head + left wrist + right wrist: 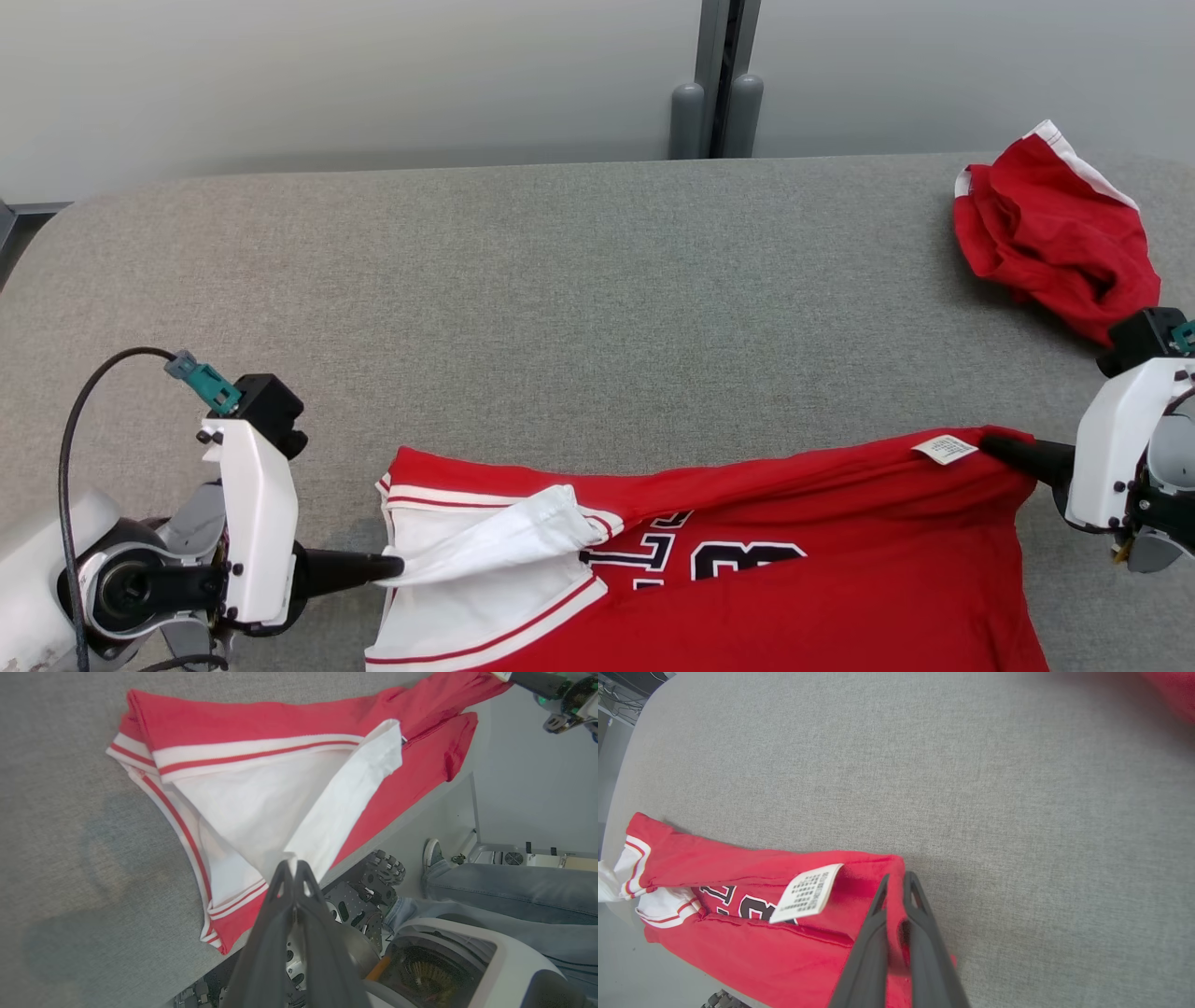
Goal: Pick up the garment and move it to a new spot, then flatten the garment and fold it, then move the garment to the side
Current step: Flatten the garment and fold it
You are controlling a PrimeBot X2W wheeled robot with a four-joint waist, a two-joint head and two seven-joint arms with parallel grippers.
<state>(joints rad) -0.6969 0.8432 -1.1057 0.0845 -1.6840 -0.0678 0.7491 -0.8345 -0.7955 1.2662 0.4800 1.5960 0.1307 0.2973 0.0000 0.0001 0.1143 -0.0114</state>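
The garment [803, 579] is a red jersey with white striped trim and black lettering, spread along the table's near edge and hanging over it. My left gripper [392, 566] is shut on a white flap at its left end; the left wrist view shows the gripper [295, 865] pinching that white cloth of the garment [261, 718]. My right gripper [994, 446] is shut on the red corner at the garment's right end, beside a white care label [945, 449]. In the right wrist view the gripper [896, 879] clamps the red hem of the garment [752, 952], next to the label [805, 893].
The grey fabric table [597, 308] stretches far back and to both sides. A second crumpled red garment [1050, 238] lies at the far right. A person's jeans leg and shoe [490, 889] and my wheeled base [369, 891] show beyond the table edge.
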